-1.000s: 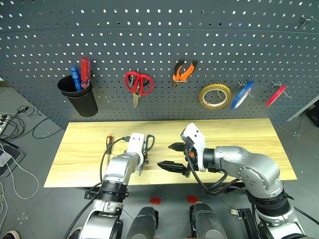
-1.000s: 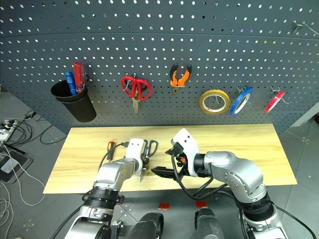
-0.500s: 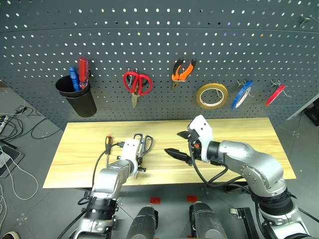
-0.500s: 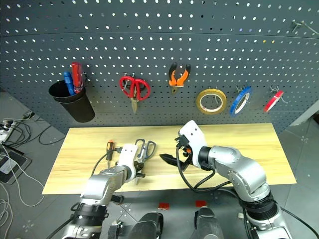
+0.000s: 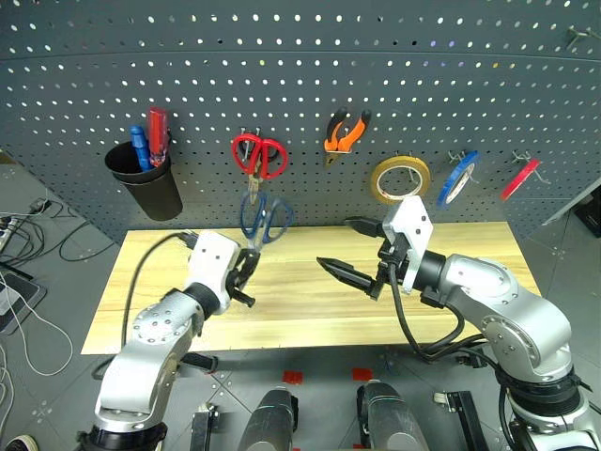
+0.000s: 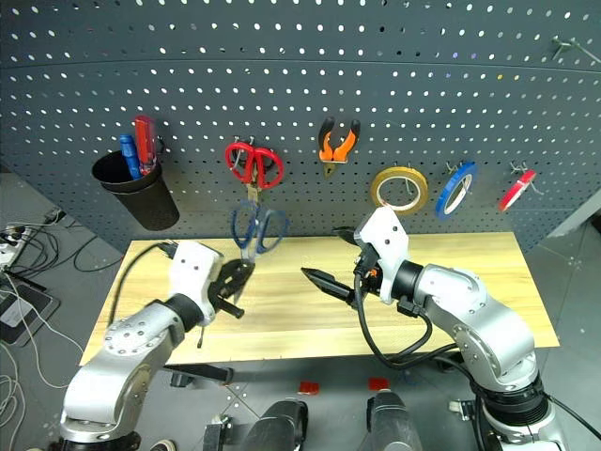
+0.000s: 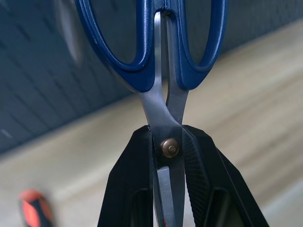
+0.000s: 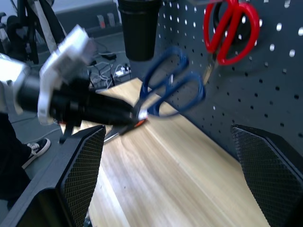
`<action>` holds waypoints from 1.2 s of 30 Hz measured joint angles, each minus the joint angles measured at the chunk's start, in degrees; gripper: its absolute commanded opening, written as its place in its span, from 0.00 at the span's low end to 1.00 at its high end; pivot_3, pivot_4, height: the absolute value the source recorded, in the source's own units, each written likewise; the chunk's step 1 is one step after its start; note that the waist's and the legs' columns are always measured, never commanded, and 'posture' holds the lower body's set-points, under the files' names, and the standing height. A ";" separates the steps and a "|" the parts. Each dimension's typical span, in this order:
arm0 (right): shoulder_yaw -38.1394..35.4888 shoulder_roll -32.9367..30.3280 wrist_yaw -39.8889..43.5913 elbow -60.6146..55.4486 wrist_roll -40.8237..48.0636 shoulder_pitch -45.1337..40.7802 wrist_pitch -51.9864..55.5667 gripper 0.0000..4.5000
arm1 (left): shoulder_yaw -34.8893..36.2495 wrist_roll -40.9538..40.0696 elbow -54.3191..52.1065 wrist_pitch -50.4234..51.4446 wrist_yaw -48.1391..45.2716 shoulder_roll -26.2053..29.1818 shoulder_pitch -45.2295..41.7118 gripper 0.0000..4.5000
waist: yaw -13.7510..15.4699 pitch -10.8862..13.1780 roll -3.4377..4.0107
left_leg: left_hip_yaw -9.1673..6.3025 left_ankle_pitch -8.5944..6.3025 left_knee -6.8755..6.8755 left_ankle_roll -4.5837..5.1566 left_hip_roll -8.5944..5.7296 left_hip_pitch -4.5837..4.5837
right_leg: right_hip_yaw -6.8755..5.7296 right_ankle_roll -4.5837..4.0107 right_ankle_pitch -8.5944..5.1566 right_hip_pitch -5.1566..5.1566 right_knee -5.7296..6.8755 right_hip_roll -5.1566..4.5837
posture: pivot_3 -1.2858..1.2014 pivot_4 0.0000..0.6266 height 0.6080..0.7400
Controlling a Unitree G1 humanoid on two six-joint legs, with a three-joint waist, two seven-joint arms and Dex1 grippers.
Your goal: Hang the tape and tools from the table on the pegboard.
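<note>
- At the far left of your pegboard (image 5: pixel 310 56) hangs a black cup (image 5: pixel 150 188) holding red and blue screwdrivers.
- Your left gripper (image 5: pixel 246 270) has its jaws clenched on the blue-handled scissors (image 5: pixel 263 218) at the pivot, above the counter (image 5: pixel 310 301).
- The scissors stand nearly upright, handle loops up, blades down between the jaws, just below the red-handled scissors (image 5: pixel 259 157) on the board.
- An orange-and-black screwdriver (image 7: pixel 33 213) lies on the counter below that hand.
- Orange pliers (image 5: pixel 346 132) hang next.
- Your right gripper (image 5: pixel 355 249) hovers mid-counter, jaws released wide, empty.
- The tan tape (image 5: pixel 399 178), blue roll (image 5: pixel 457 177) and red roll (image 5: pixel 519 178) hang rightward.
</note>
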 measured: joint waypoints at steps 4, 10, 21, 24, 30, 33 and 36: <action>-0.01 -0.03 0.38 -0.01 -0.22 -0.58 -2.86 1.00 | 0.24 1.22 -3.03 -2.82 0.62 0.54 1.18 0.13 | 0.02 0.01 -0.02 | 0.01 0.01 0.00 -0.01 0.01 -0.01 | 0.00 0.00 0.00 0.00 -0.04 0.00 | 0.52 0.36 1.00; -0.69 0.10 1.18 -0.03 0.64 -1.74 -5.33 1.00 | 1.72 1.25 -3.85 -3.99 1.76 0.25 -0.68 0.13 | 0.11 0.02 -0.02 | -0.02 0.00 0.02 0.00 0.00 -0.01 | -0.03 0.00 0.00 0.01 0.02 0.01 | 0.52 0.35 1.00; -0.65 0.01 1.03 0.07 0.23 -2.10 -6.50 1.00 | 1.87 0.14 5.92 -3.97 1.66 -0.41 -11.80 0.13 | -0.13 0.03 -0.04 | 0.02 0.12 0.03 -0.19 -0.04 -0.01 | -0.02 0.00 0.00 -0.01 0.02 0.05 | 0.51 0.36 1.00; -0.50 -0.01 1.07 0.35 -0.22 -2.53 -6.63 1.00 | 1.37 0.21 8.43 -4.53 1.31 -0.42 -12.20 0.12 | -0.11 0.04 -0.03 | 0.01 0.12 0.03 -0.20 -0.02 -0.01 | -0.02 0.00 0.00 -0.02 0.01 0.05 | 0.51 0.36 1.00; -0.38 0.48 1.09 0.85 -0.96 -4.19 -7.03 1.00 | -0.39 -0.46 12.32 -4.56 0.44 -1.95 -14.05 0.12 | 0.02 0.06 -0.07 | 0.00 0.12 0.05 -0.20 -0.02 -0.02 | -0.03 0.00 0.00 -0.01 0.03 0.02 | 0.51 0.36 1.00; -0.11 1.00 1.09 1.13 -1.00 -4.29 -7.03 1.00 | -0.84 -0.39 12.86 -4.68 0.50 -2.12 -14.60 0.12 | -0.07 0.07 -0.07 | 0.00 0.13 0.03 -0.20 -0.01 -0.01 | -0.03 0.00 0.00 -0.02 0.02 0.04 | 0.51 0.36 1.00; 0.38 1.16 1.08 1.14 -1.00 -4.28 -7.03 1.00 | -0.83 -0.33 13.69 -4.68 0.53 -2.12 -14.62 0.33 | -0.08 0.07 -0.07 | 0.00 0.13 0.03 -0.20 0.00 -0.01 | -0.02 0.00 0.00 -0.03 0.02 0.04 | 0.51 0.36 1.00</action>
